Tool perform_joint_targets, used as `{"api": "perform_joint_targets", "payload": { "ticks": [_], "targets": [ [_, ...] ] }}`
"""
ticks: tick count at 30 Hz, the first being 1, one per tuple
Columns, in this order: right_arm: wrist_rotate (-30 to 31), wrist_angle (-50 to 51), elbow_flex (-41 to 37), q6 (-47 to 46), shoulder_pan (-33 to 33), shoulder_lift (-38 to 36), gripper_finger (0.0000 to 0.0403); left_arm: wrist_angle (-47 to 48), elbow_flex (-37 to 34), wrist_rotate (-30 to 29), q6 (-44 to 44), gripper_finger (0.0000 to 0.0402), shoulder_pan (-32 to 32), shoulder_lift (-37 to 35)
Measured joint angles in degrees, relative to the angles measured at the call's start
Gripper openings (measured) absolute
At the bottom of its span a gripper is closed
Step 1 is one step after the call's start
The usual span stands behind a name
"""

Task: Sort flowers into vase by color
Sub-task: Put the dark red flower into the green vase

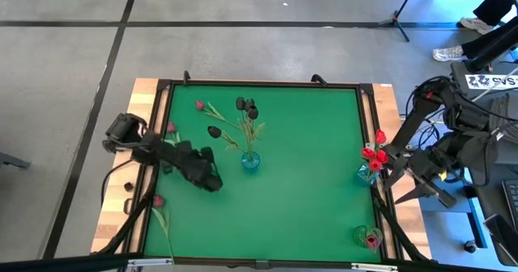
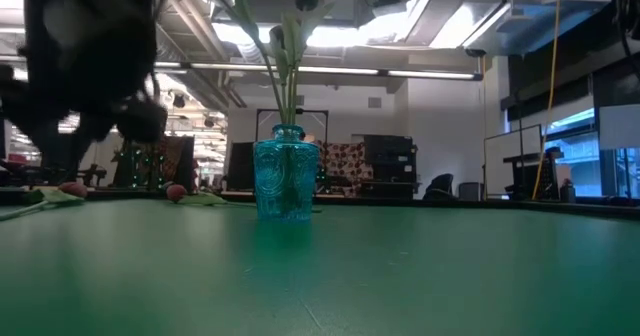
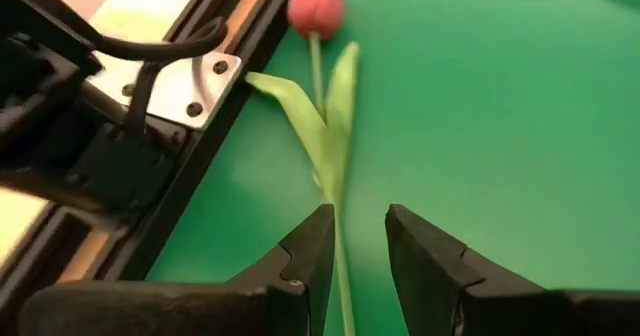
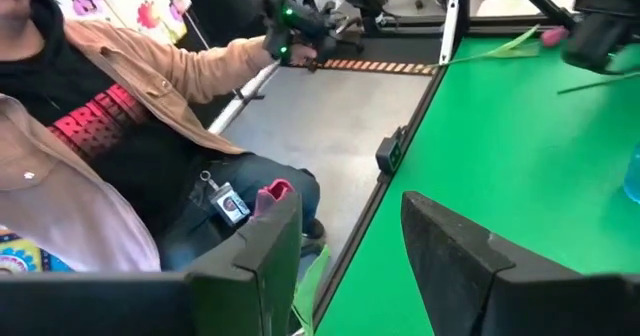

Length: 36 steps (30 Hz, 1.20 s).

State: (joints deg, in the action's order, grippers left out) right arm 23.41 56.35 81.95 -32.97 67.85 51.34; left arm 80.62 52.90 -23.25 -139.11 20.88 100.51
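Left tool point(image 3: 358, 241) parted, above a pink tulip point(image 3: 316, 4) stem near worktop's left edge; no grip yet.
Blue vase point(image 1: 250, 161) mid-worktop holds black tulips point(image 1: 246, 105); right-edge vase point(image 1: 367, 173) holds red tulips point(image 1: 375, 150). Right tool point(image 4: 350, 226) open, empty, beside the right edge.

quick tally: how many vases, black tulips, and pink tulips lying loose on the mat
vases: 3
black tulips: 4
pink tulips loose on the mat: 3
total: 10
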Motion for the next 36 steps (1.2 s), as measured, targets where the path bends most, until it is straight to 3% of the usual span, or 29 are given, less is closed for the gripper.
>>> {"api": "perform_joint_targets", "payload": {
  "ticks": [5, 10, 21, 31, 36],
  "targets": [
    [-0.66, 0.03, -0.02, -1.46, 0.02, 1.83, 0.0172, -8.15, -8.4, 0.25, -3.57, 0.0092, -3.18, -0.35],
    [-1.56, 0.18, -0.04, -1.49, 0.01, 3.81, 0.0172, -16.28, -15.21, 0.19, -4.63, 0.0092, -5.48, -5.11],
    [-0.31, 0.93, -0.04, -1.38, 0.0, 5.68, 0.0172, -19.42, -24.16, -1.67, -4.39, 0.0092, -9.83, -14.52],
    [0.76, 0.9, -0.04, -1.05, 0.0, 5.72, 0.0172, -19.85, -24.57, -0.8, -0.27, 0.009, -11.99, -14.71],
    [1.06, 0.89, -0.04, -0.68, 0.0, 5.72, 0.0172, -21.19, -24.03, -1.47, 4.13, 0.0048, -10.49, -15.0]
  ]
}}
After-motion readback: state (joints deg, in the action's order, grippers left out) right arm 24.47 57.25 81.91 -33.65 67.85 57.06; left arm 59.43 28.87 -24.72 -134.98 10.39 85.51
